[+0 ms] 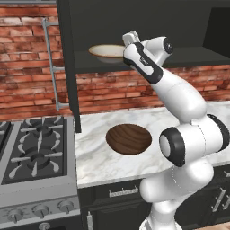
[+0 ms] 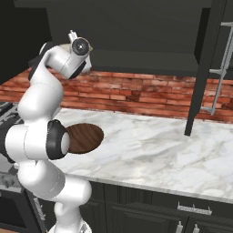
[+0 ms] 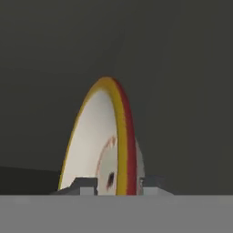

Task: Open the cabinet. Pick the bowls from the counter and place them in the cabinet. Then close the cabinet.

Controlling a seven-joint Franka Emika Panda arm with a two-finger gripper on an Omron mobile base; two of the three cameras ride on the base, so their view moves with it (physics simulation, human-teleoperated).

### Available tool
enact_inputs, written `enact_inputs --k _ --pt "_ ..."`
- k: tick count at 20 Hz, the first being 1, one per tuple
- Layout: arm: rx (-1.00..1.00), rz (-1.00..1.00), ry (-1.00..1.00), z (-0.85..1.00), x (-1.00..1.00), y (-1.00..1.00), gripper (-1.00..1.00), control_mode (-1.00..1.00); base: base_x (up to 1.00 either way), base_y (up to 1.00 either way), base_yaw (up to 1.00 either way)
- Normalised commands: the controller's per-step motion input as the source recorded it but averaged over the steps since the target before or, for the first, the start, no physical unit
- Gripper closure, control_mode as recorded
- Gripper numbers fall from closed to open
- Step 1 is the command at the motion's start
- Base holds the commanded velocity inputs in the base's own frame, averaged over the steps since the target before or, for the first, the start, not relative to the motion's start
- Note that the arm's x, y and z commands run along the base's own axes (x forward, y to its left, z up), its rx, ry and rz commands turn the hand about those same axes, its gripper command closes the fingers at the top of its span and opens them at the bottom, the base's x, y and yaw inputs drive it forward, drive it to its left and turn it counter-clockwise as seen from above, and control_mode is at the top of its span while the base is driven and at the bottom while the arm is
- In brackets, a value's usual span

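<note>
The cabinet stands open, its left door swung out towards me. A cream bowl with a tan rim rests on the cabinet's lower shelf. My gripper is at that bowl's right edge. In the hand view the rim of the cream bowl runs up between my fingertips, and a small gap shows beside the rim, so the gripper is open. The dark brown wood-grain bowl sits on the marble counter, below the arm.
A gas stovetop with silver-grey grates lies left of the counter. The cabinet's right door hangs open over the counter with its silver handle. Dark drawers run below the counter. A brick wall backs the scene.
</note>
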Motion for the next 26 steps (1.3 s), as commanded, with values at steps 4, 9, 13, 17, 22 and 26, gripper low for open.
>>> enact_inputs --k 4,9,13,17,22,26 --pt "0.0 0.0 -0.12 0.0 -0.01 0.0 -1.0 -1.0 0.0 0.0 0.0" --pt "0.0 0.0 -0.11 0.05 -0.1 0.0 -1.0 -1.0 0.0 0.0 0.0" --pt "0.03 0.0 0.02 0.09 -0.49 -0.11 -1.0 -1.0 0.0 0.0 0.0" --pt "0.07 -0.03 0.16 0.14 -0.83 -0.44 -1.0 -1.0 0.0 0.0 0.0" --pt "0.05 -0.03 0.3 0.22 -0.7 -0.48 -1.0 -1.0 0.0 0.0 0.0" --pt "0.04 -0.02 0.28 0.13 -0.8 -0.5 -1.0 -1.0 0.0 0.0 0.0"
